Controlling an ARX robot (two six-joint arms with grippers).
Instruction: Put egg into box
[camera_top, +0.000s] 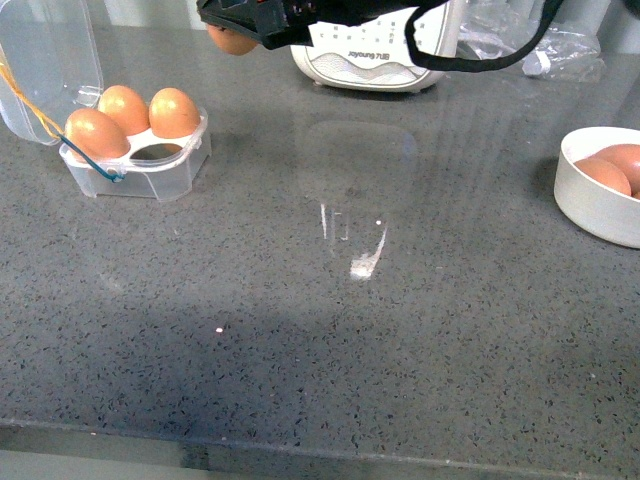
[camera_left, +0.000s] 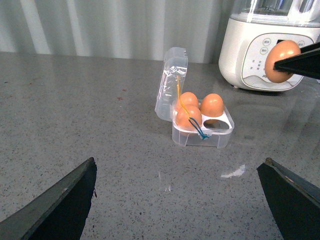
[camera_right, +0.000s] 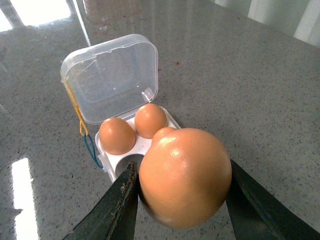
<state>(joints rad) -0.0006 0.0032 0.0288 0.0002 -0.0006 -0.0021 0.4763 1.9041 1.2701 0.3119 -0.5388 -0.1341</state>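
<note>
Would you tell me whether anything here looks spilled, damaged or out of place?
Nothing stands out. The box sits level with its lid open, three eggs seated and one cell free; the egg in the right gripper looks uncracked. A whitish streak on the counter may be only glare.

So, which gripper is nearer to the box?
Right. The right gripper, shut on the egg, hovers in the air near the box; the left gripper is open, farther away toward the front.
</note>
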